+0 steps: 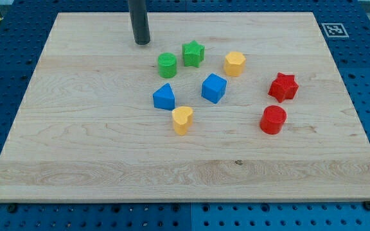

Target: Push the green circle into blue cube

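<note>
Resting on the wooden board near the view's top, my tip is the bare end of a straight dark rod; it has no jaws to part or close, and it touches no block. It sits up and to the view's left of the green circle, close by but clearly apart from it.

I see the green circle just to the left of the green star, the two near each other with a thin gap. The blue cube lies down and to the right of the circle, with bare wood between them. A blue triangular block sits left of the cube, and below and to the right of the triangle is a yellow heart, nearly touching it. A yellow hexagonal block stands above and right of the cube. Well off to the right I make out a red star with a red cylinder below it.
</note>
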{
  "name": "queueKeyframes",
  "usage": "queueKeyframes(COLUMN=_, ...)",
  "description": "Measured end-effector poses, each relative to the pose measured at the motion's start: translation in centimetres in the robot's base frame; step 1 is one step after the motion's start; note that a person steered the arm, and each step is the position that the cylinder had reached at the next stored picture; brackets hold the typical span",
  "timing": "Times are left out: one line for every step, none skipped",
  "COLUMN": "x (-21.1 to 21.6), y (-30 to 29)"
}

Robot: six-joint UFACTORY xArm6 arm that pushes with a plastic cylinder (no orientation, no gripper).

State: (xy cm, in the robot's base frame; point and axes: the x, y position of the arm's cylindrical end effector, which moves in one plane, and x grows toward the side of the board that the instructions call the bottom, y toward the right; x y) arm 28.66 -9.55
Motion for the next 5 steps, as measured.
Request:
queueKeyframes(x=0.00, y=-0.06)
queueKeyframes(x=-0.05, y=-0.05)
queueKeyframes(x=-0.05, y=-0.05)
queueKeyframes(x=-0.05, y=-0.30)
queueKeyframes(x=-0.29, y=0.36)
